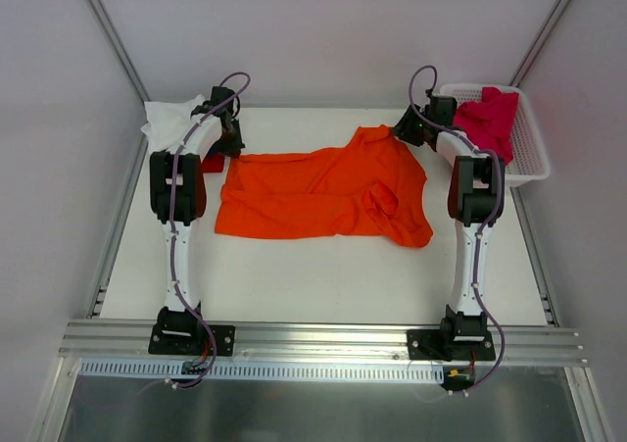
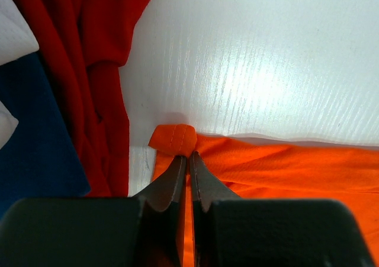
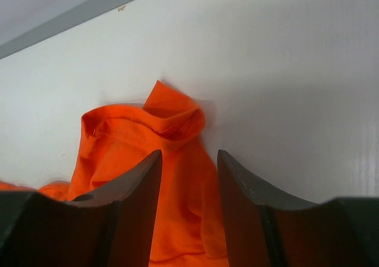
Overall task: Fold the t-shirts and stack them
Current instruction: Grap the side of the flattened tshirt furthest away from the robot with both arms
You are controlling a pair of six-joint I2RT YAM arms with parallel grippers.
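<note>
- The crumpled white cloth t-shirt (image 1: 167,119) lies at the table's 10 o'clock corner, beside the left arm.
- In the left wrist view, a dark blue cloth t-shirt (image 2: 35,148) and a rumpled red cloth t-shirt (image 2: 95,71) lie side by side at 9 to 11 o'clock of the fingers.
- The left gripper (image 2: 188,160) has its jaws pressed together, pinching the hemmed corner of the large bright orange cloth t-shirt (image 1: 323,192).
- The orange shirt is spread, wrinkled, across the white table (image 1: 294,285) between the two arms.
- The right gripper (image 3: 189,155) stands with its jaws apart over the shirt's bunched 1 o'clock corner, clamping nothing.
- At 2 o'clock, a crimson-pink cloth t-shirt (image 1: 487,119) lies heaped in the white plastic lattice basket (image 1: 529,168).
</note>
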